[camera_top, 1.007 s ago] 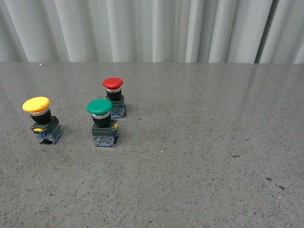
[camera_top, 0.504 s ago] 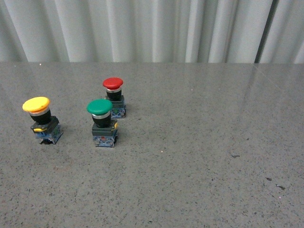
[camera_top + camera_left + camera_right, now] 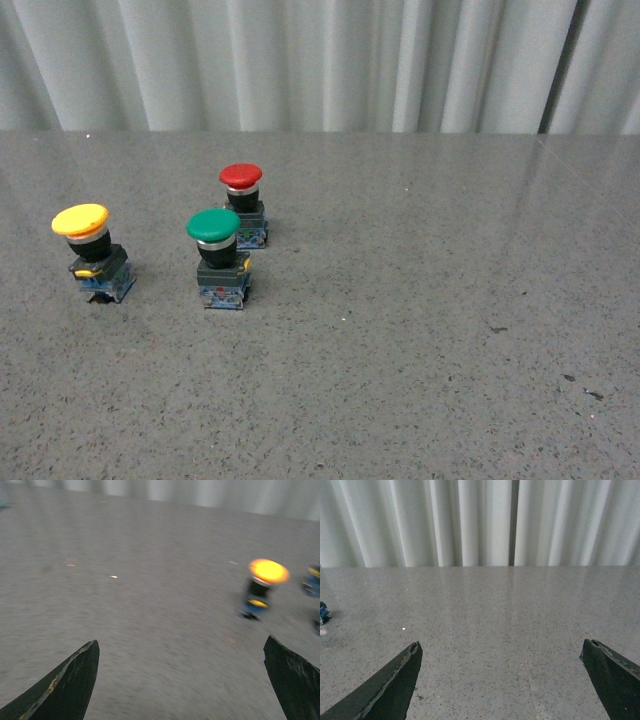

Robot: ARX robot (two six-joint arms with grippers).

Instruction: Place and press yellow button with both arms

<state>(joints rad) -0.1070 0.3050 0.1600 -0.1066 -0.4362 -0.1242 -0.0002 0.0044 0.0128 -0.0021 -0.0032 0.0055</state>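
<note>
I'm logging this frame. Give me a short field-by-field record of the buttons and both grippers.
yellow button: upright, furthest left, untouched
green button: upright, right of the yellow one
red button: upright, just behind the green one
left gripper: open, empty, yellow button ahead
right gripper: open, empty
table: grey, speckled
</note>
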